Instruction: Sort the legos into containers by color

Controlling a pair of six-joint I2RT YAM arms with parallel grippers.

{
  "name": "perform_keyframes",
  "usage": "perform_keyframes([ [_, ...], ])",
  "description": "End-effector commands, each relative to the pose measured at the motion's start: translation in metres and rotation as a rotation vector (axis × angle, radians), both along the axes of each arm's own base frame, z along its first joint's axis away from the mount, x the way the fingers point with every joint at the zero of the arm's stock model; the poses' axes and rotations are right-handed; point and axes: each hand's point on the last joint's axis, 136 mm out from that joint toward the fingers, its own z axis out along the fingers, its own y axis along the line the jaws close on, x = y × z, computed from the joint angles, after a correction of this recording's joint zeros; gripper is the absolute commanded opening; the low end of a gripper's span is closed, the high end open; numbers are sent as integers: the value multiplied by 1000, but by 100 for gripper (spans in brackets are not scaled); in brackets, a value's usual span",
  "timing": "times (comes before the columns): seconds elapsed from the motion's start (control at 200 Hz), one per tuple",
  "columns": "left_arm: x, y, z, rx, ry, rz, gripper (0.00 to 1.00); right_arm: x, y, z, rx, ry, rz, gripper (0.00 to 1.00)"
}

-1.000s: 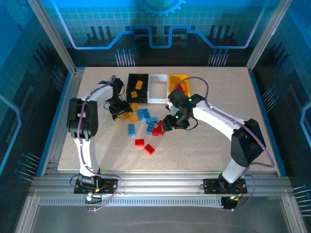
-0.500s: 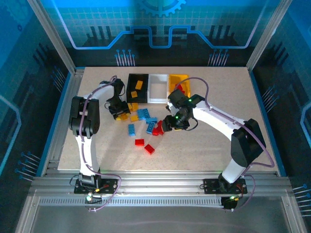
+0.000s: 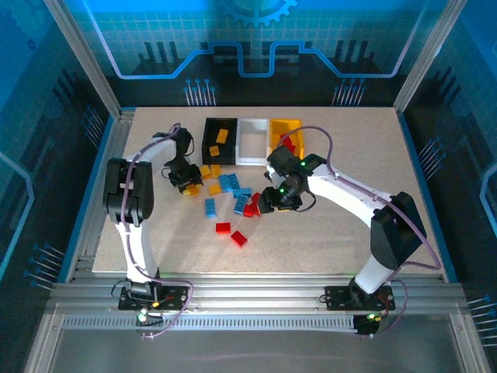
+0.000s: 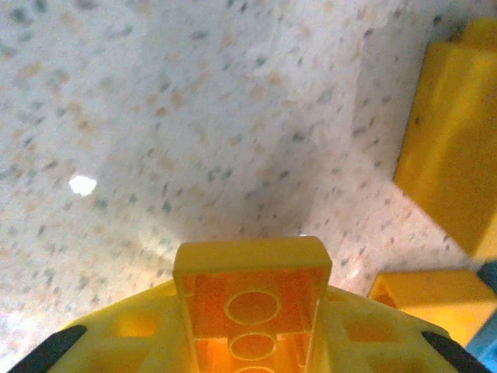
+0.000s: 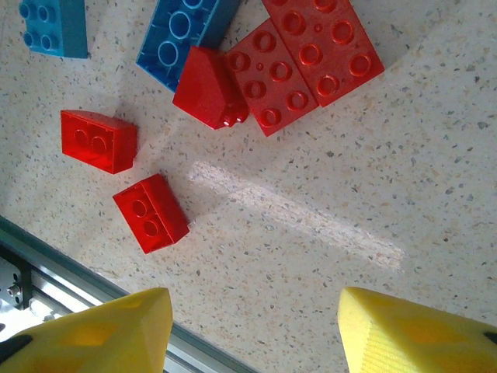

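My left gripper (image 3: 186, 183) is shut on a yellow-orange lego (image 4: 250, 299), its hollow underside facing the left wrist camera, just above the table. Other yellow-orange legos (image 4: 454, 155) lie to its right. My right gripper (image 5: 252, 334) stands open over bare table, near the pile. Ahead of it in the right wrist view lie small red legos (image 5: 150, 212), a large red brick (image 5: 299, 62) and a blue brick (image 5: 180, 35). The black bin (image 3: 220, 141) holds orange legos, the white bin (image 3: 252, 140) sits in the middle, and the yellow bin (image 3: 284, 130) holds red ones.
Loose blue, red and yellow-orange legos (image 3: 233, 194) are scattered in the middle of the table between both arms. The metal rail of the table's near edge (image 5: 46, 276) shows close to my right gripper. Open tabletop lies to the right.
My left gripper has shifted slightly left and toward the near side with the yellow-orange lego in it. The right gripper has barely moved.
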Motion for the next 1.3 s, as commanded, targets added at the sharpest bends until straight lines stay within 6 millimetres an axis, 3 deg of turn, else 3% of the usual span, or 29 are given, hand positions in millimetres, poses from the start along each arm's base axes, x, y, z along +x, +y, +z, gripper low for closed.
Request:
perform_keyframes([
  [0.0, -2, -8, 41, -60, -80, -18, 35, -4, 5, 5, 13, -9, 5, 60],
  [0.13, 15, -18, 75, -118, -156, -2, 37, -2, 6, 4, 16, -12, 8, 60],
  [0.24, 47, -27, 103, -150, -231, 6, 37, -2, 7, 4, 16, -13, 11, 60],
  [0.385, 92, -42, 120, -146, -281, -19, 37, -2, 4, 8, 18, -22, 4, 60],
  [0.58, 144, -53, 112, -159, -318, 4, 38, -5, -5, 19, 15, -43, -21, 60],
  [0.79, 172, -57, 98, -170, -334, 24, 45, -11, -14, 24, 10, -48, -53, 60],
  [0.93, 177, -59, 98, -187, -346, 28, 55, -11, -15, 23, 10, -46, -59, 60],
  [0.975, 176, -59, 100, -189, -344, 25, 61, -10, -14, 22, 13, -46, -58, 60],
  [1.071, 168, -57, 108, -183, -339, 14, 64, -6, -10, 22, 20, -47, -52, 60],
  [1.226, 135, -49, 125, -129, -331, -29, 65, 2, -1, 24, 30, -54, -25, 60],
  [1.296, 109, -44, 121, -89, -296, -56, 66, 5, 3, 23, 41, -55, -19, 60],
])
